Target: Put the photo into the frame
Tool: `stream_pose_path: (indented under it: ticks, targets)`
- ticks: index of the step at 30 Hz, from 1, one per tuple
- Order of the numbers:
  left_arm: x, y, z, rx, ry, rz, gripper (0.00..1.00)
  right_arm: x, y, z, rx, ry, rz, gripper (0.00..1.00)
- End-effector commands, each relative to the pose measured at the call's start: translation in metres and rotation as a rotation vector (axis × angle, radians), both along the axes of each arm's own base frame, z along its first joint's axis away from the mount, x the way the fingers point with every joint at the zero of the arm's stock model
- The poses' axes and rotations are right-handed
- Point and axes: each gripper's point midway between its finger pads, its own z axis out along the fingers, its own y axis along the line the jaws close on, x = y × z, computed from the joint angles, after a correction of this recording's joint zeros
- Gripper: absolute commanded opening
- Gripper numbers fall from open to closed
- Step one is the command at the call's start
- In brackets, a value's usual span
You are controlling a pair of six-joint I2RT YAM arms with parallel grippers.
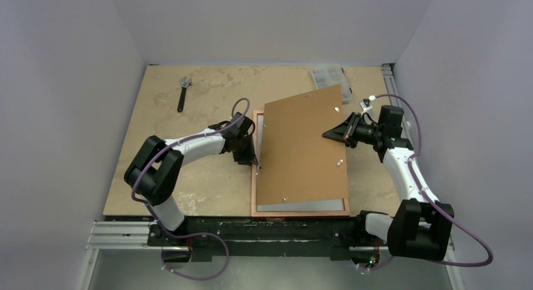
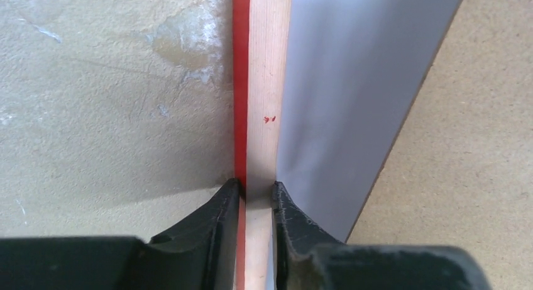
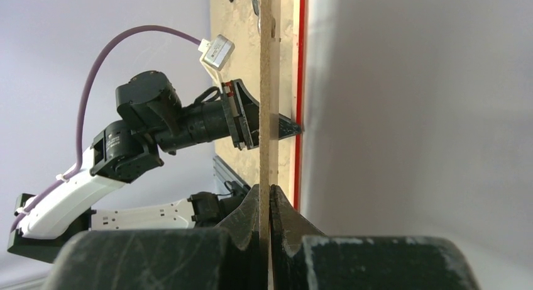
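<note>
Left end effector (image 2: 256, 192) pinching thin wooden frame (image 2: 261, 82), flat brown board (image 1: 302, 145)

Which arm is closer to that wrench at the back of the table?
Left. The left end effector grips the frame edge, a little right of the wrench; the right end effector pinches the board, far across.

The brown board (image 1: 302, 151) hung tilted over most of the frame (image 1: 302, 212) and blocked the way down from above. Only thin strips inside the frame were open, at 9 and 6 o'clock. The left fingers (image 2: 217, 224) pinched the 9 o'clock rail. The right fingers (image 3: 286, 224) pinched the board's 3 o'clock edge. The bench (image 1: 188, 183) was open at 8 o'clock. A wrench (image 1: 183, 93) lay at 11 o'clock and a clear box (image 1: 328, 76) at 1 o'clock.
</note>
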Motion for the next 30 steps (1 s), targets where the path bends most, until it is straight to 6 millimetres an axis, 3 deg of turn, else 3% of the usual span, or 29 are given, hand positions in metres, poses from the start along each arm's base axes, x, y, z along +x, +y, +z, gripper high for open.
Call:
stream_pose_path:
  ticks: [1, 4, 9, 13, 15, 19, 23, 26, 30]
  targets:
    - [-0.002, 0.025, -0.007, 0.103, -0.011, 0.031, 0.15, 0.004, 0.005, 0.029, 0.038, -0.091, 0.048, 0.00]
    - [-0.004, 0.040, -0.007, 0.121, -0.012, 0.050, 0.08, 0.004, 0.005, 0.027, 0.039, -0.087, 0.049, 0.00]
    - [-0.006, 0.065, -0.005, 0.129, -0.018, 0.090, 0.07, 0.006, 0.006, 0.024, 0.039, -0.085, 0.045, 0.00]
    - [-0.008, 0.067, -0.003, 0.112, -0.031, 0.075, 0.09, 0.006, 0.010, 0.021, 0.046, -0.078, 0.060, 0.00]
    - [-0.007, 0.068, -0.002, 0.115, -0.034, 0.070, 0.15, 0.006, 0.012, 0.020, 0.047, -0.076, 0.067, 0.00]
    - [-0.006, 0.067, 0.005, 0.098, -0.045, 0.063, 0.41, 0.007, 0.016, 0.020, 0.047, -0.078, 0.087, 0.00]
    - [-0.009, 0.065, 0.024, 0.036, -0.082, 0.061, 0.58, 0.007, 0.024, 0.017, 0.047, -0.070, 0.116, 0.00]
    - [-0.012, 0.066, 0.037, -0.041, -0.104, 0.078, 0.64, 0.009, 0.030, 0.017, 0.045, -0.071, 0.135, 0.00]
    - [-0.015, 0.070, 0.049, -0.130, -0.129, 0.104, 0.63, 0.011, 0.042, 0.016, 0.045, -0.070, 0.161, 0.00]
